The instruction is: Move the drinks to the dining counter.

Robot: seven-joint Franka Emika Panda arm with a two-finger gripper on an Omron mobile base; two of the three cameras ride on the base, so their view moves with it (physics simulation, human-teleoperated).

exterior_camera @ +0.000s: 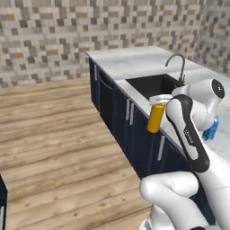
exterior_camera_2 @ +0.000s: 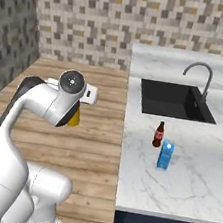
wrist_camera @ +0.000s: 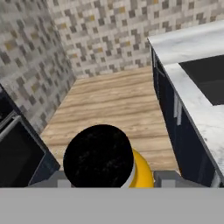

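Marble counter (exterior_camera_2: 173,188) with navy cabinets (exterior_camera: 134,130) below runs along the right of the wooden floor (exterior_camera: 54,134), and a mosaic-tiled wall (exterior_camera_2: 97,20) stands behind it. Set into the counter top is a black sink (exterior_camera_2: 173,100), with a curved faucet (exterior_camera_2: 199,76) at its far edge.

The white arm (exterior_camera_2: 39,102) reaches out over the floor, just off the counter's edge. Its tool (wrist_camera: 109,177) is closed on the yellow-orange bottle (exterior_camera: 156,117), whose body hangs in the air beside the cabinets, level with the counter rim in the left base view. From the hand view, the bottle's black cap (wrist_camera: 98,159) sits between the two finger tips, with a sliver of yellow showing at its right.

On the counter, in front of the sink, stands the blue carton (exterior_camera_2: 165,155), upright. The cola bottle (exterior_camera_2: 158,134) stands upright just beside it, nearer the sink, the two close but apart.
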